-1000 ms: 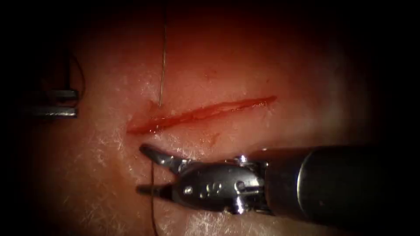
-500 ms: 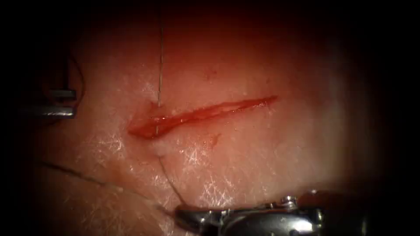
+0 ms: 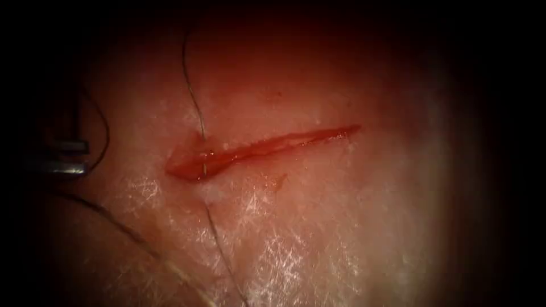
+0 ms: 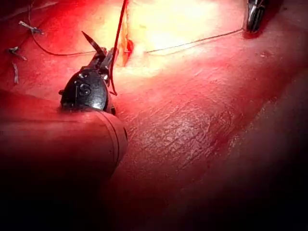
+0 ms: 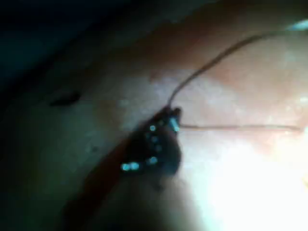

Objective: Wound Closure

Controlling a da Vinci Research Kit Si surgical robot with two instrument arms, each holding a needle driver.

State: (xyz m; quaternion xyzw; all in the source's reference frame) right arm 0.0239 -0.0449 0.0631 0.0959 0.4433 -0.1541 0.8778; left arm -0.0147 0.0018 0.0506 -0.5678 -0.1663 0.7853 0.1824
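Right tool gone; thread [image 3: 200, 122] slack, curved

Loose items | a few short cut ends of thread [image 4: 28, 26] lay on the tissue [image 4: 192, 120], near each other but not touching | one small dark mark [image 5: 65, 99] was on the tissue surface; what it was could not be told

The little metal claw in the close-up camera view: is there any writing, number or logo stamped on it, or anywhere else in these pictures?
Left claw: raised marks on its dark round head, looking like "S" or "15", too blurred to read for certain.
Right claw: bright glints, no readable text.
Tissue, cut and thread: no words, numbers or signs.
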